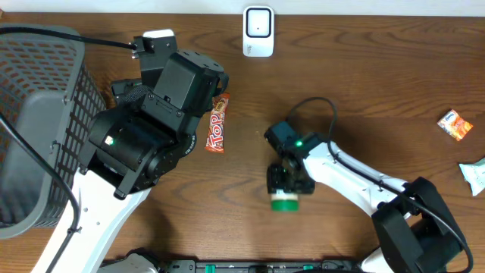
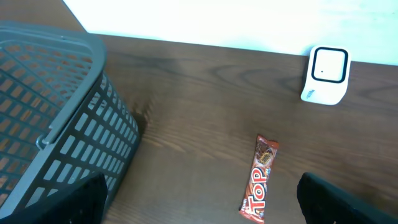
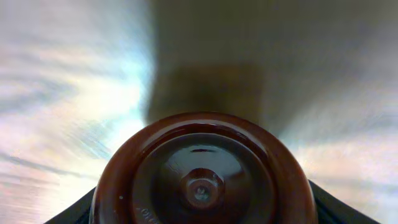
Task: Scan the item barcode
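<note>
A dark brown bottle with a green cap [image 1: 284,202] lies on the wooden table right of centre. My right gripper [image 1: 287,180] reaches down over it. In the right wrist view the bottle's round base [image 3: 202,180] fills the gap between the two black fingers [image 3: 67,214], which sit against its sides. The white barcode scanner [image 1: 258,31] stands at the table's far edge, well apart from the bottle. My left gripper [image 2: 202,208] hangs open and holds nothing, above the table near a red Top candy bar [image 2: 261,180].
A grey mesh basket [image 1: 38,129] takes up the left side, next to the left arm. The Top bar [image 1: 217,123] lies between the two arms. An orange packet [image 1: 455,125] and a pale wrapper [image 1: 474,176] lie at the right edge.
</note>
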You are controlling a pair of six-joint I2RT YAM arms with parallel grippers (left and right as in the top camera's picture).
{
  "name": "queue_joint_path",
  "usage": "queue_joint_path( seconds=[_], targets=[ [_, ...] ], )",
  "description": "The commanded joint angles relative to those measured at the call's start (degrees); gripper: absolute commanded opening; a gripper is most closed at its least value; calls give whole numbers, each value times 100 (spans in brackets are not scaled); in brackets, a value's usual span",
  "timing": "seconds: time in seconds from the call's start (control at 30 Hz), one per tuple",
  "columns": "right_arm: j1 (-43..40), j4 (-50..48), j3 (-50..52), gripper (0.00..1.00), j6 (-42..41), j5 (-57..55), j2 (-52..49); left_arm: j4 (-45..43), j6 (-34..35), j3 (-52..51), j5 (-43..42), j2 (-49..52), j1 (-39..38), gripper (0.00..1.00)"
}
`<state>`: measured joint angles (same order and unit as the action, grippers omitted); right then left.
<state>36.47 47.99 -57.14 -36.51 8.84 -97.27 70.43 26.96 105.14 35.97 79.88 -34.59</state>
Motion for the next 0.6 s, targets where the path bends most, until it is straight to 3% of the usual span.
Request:
queue_joint_path(
  seconds=[0.0,0.57],
  targets=[
    [-81,-291,-334,60,522,-778,-7,7,-31,46,90,-4,17,98],
    [-92,-3246,-4,65,1434,-2900,-219,7,-33,46,90,-4,17,98]
  ],
)
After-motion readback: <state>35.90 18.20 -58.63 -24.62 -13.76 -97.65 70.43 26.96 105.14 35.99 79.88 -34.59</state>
